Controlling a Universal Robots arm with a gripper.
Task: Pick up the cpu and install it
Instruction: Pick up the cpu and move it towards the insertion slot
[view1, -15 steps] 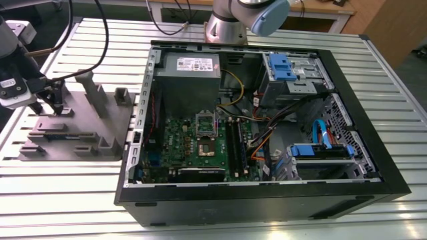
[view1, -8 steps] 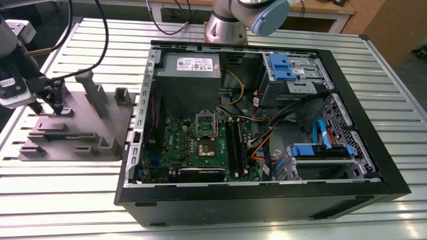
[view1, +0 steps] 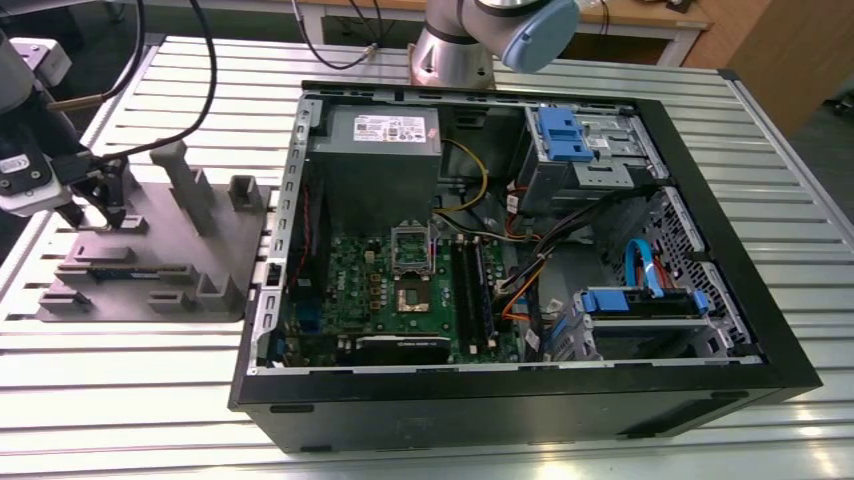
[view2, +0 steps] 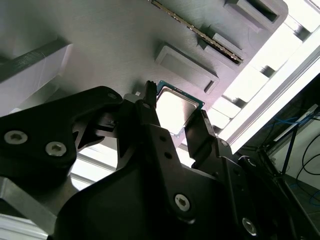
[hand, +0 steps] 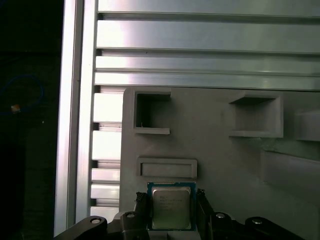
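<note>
The cpu (hand: 171, 207) is a small square chip with a silver top and a green rim, also seen in the second wrist view (view2: 176, 109). It is held low over the grey fixture plate (view1: 160, 250), near that plate's edge. My gripper (view1: 99, 212) is at the exterior view's left, down at the plate. Its two black fingers (view2: 150, 107) press against opposite edges of the chip, so the gripper is shut on it. The green motherboard (view1: 400, 290) with its metal socket frame (view1: 411, 243) lies inside the open computer case.
The black case (view1: 747, 330) stands on a slatted aluminium table (view1: 134, 400), with the power supply box (view1: 384, 150), blue drive brackets and cables inside. Raised blocks and pockets (hand: 150, 114) stand on the fixture plate. The arm's base (view1: 461, 50) is behind the case.
</note>
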